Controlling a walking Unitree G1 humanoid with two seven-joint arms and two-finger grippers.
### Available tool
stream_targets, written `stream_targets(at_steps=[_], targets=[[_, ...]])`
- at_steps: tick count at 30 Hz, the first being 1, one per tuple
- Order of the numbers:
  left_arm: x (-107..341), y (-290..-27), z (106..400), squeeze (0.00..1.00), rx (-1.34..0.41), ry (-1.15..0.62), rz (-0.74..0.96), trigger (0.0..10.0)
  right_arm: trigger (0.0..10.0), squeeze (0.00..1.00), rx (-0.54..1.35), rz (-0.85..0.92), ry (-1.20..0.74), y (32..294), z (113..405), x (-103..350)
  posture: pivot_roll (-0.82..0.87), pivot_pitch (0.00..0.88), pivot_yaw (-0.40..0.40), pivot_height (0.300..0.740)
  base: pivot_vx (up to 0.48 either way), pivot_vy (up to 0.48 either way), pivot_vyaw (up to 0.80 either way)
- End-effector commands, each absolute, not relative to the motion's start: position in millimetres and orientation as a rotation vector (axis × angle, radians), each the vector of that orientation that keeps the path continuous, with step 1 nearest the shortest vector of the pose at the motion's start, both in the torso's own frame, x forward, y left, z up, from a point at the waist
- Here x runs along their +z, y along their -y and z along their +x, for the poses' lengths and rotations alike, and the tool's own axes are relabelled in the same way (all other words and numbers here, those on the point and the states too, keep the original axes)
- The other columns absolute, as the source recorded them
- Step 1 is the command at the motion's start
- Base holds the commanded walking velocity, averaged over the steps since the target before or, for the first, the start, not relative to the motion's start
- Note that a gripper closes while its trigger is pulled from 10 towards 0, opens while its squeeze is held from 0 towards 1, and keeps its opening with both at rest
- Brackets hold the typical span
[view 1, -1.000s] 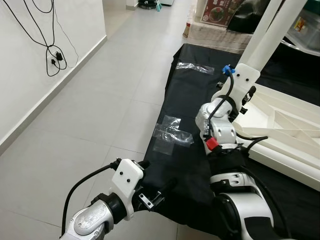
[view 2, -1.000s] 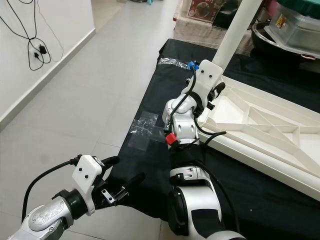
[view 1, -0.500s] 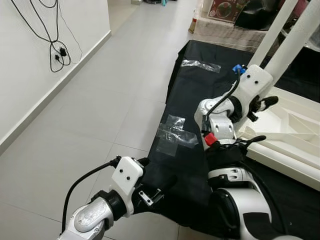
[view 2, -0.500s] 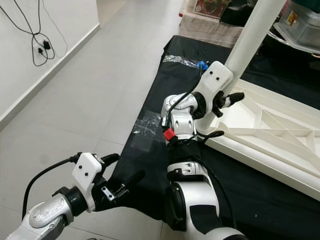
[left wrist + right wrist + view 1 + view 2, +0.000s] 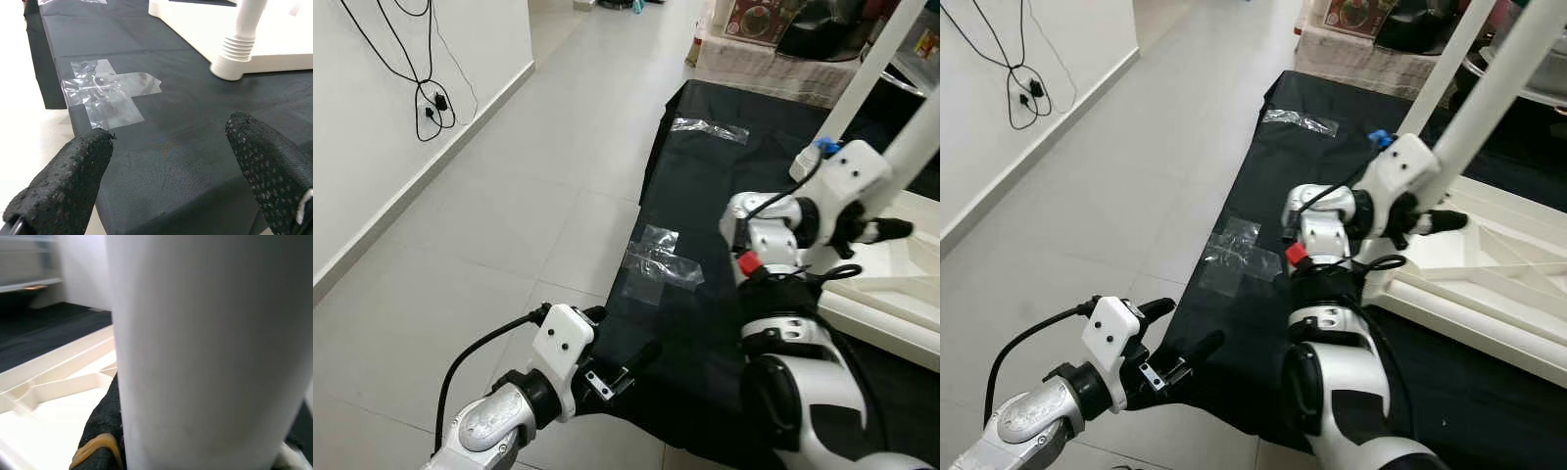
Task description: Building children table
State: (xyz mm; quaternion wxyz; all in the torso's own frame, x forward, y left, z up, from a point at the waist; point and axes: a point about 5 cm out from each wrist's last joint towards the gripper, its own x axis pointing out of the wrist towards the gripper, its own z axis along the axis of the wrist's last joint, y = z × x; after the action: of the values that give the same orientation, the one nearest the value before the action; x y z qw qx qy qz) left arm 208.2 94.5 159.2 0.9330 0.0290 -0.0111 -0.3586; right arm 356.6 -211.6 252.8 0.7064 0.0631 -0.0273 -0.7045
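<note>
Right eye view: the right gripper (image 5: pixel 1418 217) has been swung toward three o'clock, clenched round the white table leg (image 5: pixel 1489 93) standing in the upturned tabletop (image 5: pixel 1489 284) — screwing looks underway. At seven o'clock, the left gripper (image 5: pixel 1178 345) is kept spread, empty, above the black mat (image 5: pixel 1263 196).

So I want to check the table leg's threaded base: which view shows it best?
The left wrist view: the white leg's ribbed base sits clearly on the upturned tabletop. The eye views show the leg's shaft beside the right end effector, base hidden. The right wrist view shows blurred shaft.
</note>
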Motion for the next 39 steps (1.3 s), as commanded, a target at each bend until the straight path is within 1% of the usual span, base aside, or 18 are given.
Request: stream_targets(at_steps=[1,2,5,7,15,21,22,23,25,26,28,31,34,35,36,37,38,39], targets=[[154.4,-94.2,207.3,0.0,-0.746,0.003,0.073,10.0,10.0,0.0,-1.712,0.063,-0.103,234.2,346.5,219.3,0.11,0.171,-0.082,0.74,0.0,0.0,0.0],[154.4,-94.2,207.3,0.0,-0.746,0.003,0.073,10.0,10.0,0.0,-1.712,0.063,-0.103,234.2,346.5,219.3,0.11,0.171,-0.082,0.74,0.0,0.0,0.0],[154.2,-92.6,206.9,0.0,-0.755,0.005,0.072,10.0,10.0,0.0,-1.792,0.077,-0.127,251.6,340.4,217.6,0.11,0.164,-0.076,0.74,0.0,0.0,0.0],[153.8,-92.4,206.5,0.0,-0.759,0.003,0.072,10.0,10.0,0.0,-1.804,0.079,-0.133,253.9,339.4,217.2,0.11,0.159,-0.075,0.74,0.0,0.0,0.0],[153.3,-92.6,206.0,0.0,-0.765,0.003,0.077,10.0,10.0,0.0,-1.81,0.09,-0.159,255.6,339.0,216.1,0.11,0.154,-0.075,0.74,0.0,0.0,0.0],[153.9,-90.8,205.6,0.0,-0.771,0.007,0.073,10.0,10.0,0.0,-1.795,0.15,-0.173,255.6,339.9,214.5,0.11,0.145,-0.067,0.74,0.0,0.0,0.0],[153.9,-88.8,204.9,0.0,-0.778,0.008,0.069,10.0,10.0,0.0,-1.77,0.146,-0.119,255.4,342.1,220.6,0.11,0.143,-0.069,0.74,0.0,0.0,0.0],[153.9,-88.8,204.9,0.0,-0.778,0.008,0.069,10.0,10.0,0.0,-1.77,0.146,-0.119,255.4,342.1,220.6,0.11,0.143,-0.069,0.74,0.0,0.0,0.0],[153.2,-85.2,203.2,0.0,-0.79,0.007,0.061,10.0,10.0,0.0,-1.703,0.14,0.027,252.8,346.7,238.5,0.11,0.145,-0.069,0.74,0.0,0.0,0.0],[153.2,-85.2,203.2,0.0,-0.79,0.007,0.061,10.0,10.0,0.0,-1.703,0.14,0.027,252.8,346.7,238.5,0.11,0.145,-0.069,0.74,0.0,0.0,0.0],[152.5,-83.6,201.9,0.0,-0.794,0.005,0.057,10.0,10.0,0.0,-1.641,0.121,0.177,249.1,349.3,260.5,0.11,0.147,-0.07,0.74,0.0,0.0,0.0],[151.5,-82.7,200.8,0.0,-0.8,0.006,0.072,10.0,10.0,0.0,-1.569,0.127,0.315,241.8,349.9,285.3,0.11,0.146,-0.068,0.74,0.0,0.0,0.0],[151.3,-82.4,200.7,0.0,-0.801,0.005,0.072,10.0,10.0,0.0,-1.543,0.125,0.356,239.3,349.8,292.0,0.11,0.146,-0.068,0.74,0.0,0.0,0.0],[151.1,-81.8,201.0,0.0,-0.802,0.005,0.07,10.0,10.0,0.0,-1.496,0.122,0.425,235.0,349.4,302.5,0.11,0.142,-0.067,0.74,0.0,0.0,0.0],[151.1,-81.8,201.0,0.0,-0.802,0.005,0.07,10.0,10.0,0.0,-1.496,0.122,0.425,235.0,349.4,302.5,0.11,0.142,-0.067,0.74,0.0,0.0,0.0],[151.1,-81.3,201.5,0.0,-0.802,0.006,0.07,10.0,10.0,0.0,-1.449,0.126,0.485,230.8,348.8,311.8,0.11,0.142,-0.067,0.74,0.0,0.0,0.0],[151.4,-81.0,202.6,0.0,-0.801,0.009,0.07,10.0,10.0,0.0,-1.325,0.135,0.579,223.4,348.9,326.0,0.11,0.142,-0.068,0.74,0.0,0.0,0.0],[151.4,-81.0,202.6,0.0,-0.801,0.009,0.07,10.0,10.0,0.0,-1.325,0.135,0.579,223.4,348.9,326.0,0.11,0.142,-0.068,0.74,0.0,0.0,0.0]])
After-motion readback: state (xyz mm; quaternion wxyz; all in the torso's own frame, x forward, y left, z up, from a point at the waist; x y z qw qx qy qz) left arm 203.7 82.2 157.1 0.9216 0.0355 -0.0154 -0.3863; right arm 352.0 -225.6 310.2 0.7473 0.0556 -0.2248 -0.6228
